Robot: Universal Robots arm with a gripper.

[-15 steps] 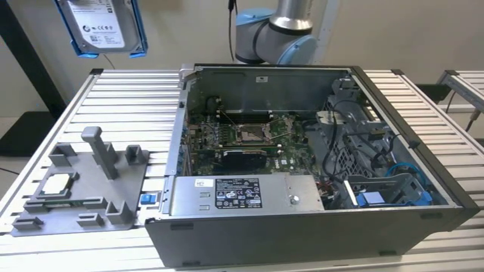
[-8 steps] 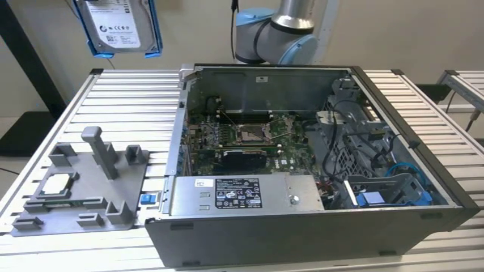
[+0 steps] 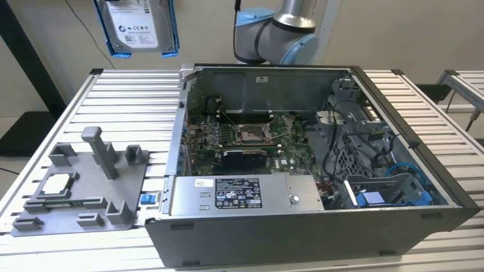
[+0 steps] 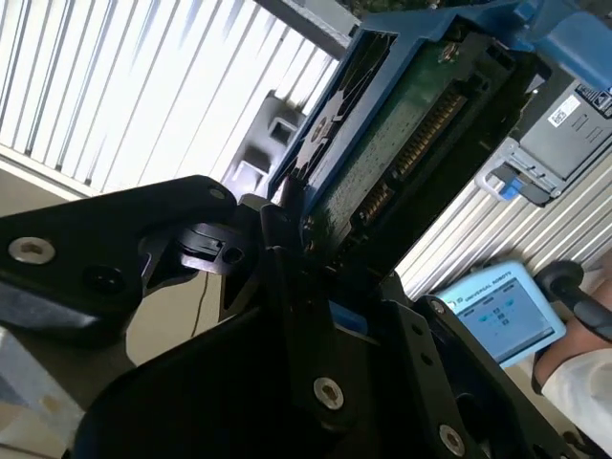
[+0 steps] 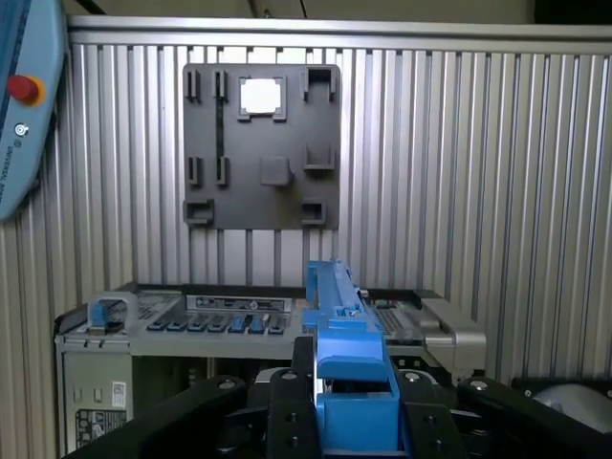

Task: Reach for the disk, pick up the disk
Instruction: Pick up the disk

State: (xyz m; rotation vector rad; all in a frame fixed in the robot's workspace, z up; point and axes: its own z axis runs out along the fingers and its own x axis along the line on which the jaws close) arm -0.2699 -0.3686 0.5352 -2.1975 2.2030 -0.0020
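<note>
Silver metal and a white label face you in the exterior view, where the disk [image 3: 138,25] hangs high above the ribbed aluminium table [image 3: 128,96], off toward the exterior view's left of the open computer case [image 3: 302,232]. Your gripper [image 5: 349,402] is clamped on it: in the first wrist view the black fingers [image 5: 287,402] press both flanks of the bright blue plastic frame, seen edge-on. In the second wrist view you get the drive's green circuit-board underside, tilted, with a row of connector pins. Down on the table the flat grey fixture plate [image 3: 132,178] carries the small square chip [image 3: 59,184], well apart from the disk.
</note>
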